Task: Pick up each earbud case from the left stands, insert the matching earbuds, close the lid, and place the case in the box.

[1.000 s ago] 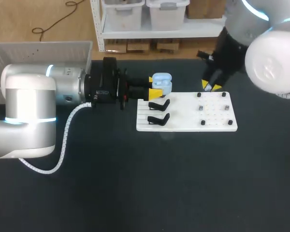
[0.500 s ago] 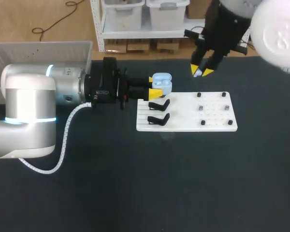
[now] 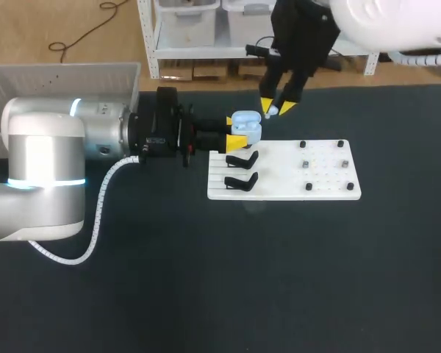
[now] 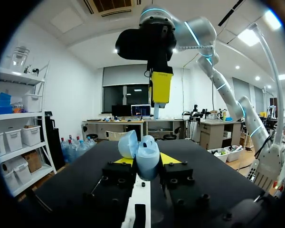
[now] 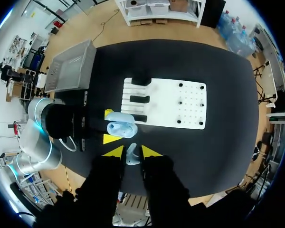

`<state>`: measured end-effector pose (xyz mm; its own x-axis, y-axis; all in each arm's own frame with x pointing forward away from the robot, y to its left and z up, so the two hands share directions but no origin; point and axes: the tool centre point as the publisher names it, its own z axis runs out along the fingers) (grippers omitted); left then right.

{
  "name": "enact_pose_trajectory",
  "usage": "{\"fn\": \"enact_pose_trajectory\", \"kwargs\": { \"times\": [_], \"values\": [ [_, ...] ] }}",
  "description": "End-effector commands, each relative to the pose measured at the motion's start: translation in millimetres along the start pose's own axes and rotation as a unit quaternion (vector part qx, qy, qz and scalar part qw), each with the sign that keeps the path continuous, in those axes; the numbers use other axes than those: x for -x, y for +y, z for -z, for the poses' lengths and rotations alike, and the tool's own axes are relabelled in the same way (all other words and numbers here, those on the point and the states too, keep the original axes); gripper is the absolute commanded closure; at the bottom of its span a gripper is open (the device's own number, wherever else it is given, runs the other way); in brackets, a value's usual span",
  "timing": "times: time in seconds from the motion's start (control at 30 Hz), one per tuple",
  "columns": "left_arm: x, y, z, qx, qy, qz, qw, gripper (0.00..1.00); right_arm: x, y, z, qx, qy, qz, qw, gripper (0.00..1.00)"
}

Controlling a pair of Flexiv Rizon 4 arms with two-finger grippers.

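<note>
Two tools meet near the far left corner of the white board (image 3: 331, 187) on the dark bench (image 3: 206, 257). Reaching in level from the left, the left tool (image 3: 234, 132) is clamped on the pale blue earbud case (image 3: 246, 126), with a yellow fingertip on either side. The case has its lid open and sits just over the board's far left edge. The right tool (image 3: 277, 108) hangs down from above, close beside the case but apart from it, and pinches a small white earbud (image 5: 131, 154) between its tips. Two black stands (image 3: 241, 159) sit on the board's left part, nearer than the case. The grey box (image 3: 59, 77) stands at the far left, behind the left arm.
</note>
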<state>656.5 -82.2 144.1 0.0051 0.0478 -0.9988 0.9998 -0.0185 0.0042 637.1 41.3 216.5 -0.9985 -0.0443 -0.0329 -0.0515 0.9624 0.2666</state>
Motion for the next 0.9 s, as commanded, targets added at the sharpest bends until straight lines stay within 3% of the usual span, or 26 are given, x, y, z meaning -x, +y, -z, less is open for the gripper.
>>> {"fn": "enact_pose_trajectory", "kwargs": {
  "times": [0.03,0.23,0.6,0.9],
  "values": [
    [-0.7,-0.6,-0.2,0.002,-0.001,-0.001,1.000,1.00,1.3,-0.1,1.1,0.000,0.003,0.000,1.000,1.00],
    [-0.7,-0.6,-0.2,0.002,-0.001,-0.001,1.000,1.00,1.3,-0.1,1.1,0.000,0.003,0.000,1.000,1.00],
    [-0.7,-0.6,-0.2,0.002,-0.001,-0.001,1.000,1.00,-6.2,22.3,-8.1,-0.030,-0.007,0.098,0.995,1.00],
    [-0.7,-0.6,-0.2,0.002,-0.001,-0.001,1.000,1.00,-5.5,30.4,-14.9,-0.029,0.015,0.148,0.988,1.00]
  ]
}}
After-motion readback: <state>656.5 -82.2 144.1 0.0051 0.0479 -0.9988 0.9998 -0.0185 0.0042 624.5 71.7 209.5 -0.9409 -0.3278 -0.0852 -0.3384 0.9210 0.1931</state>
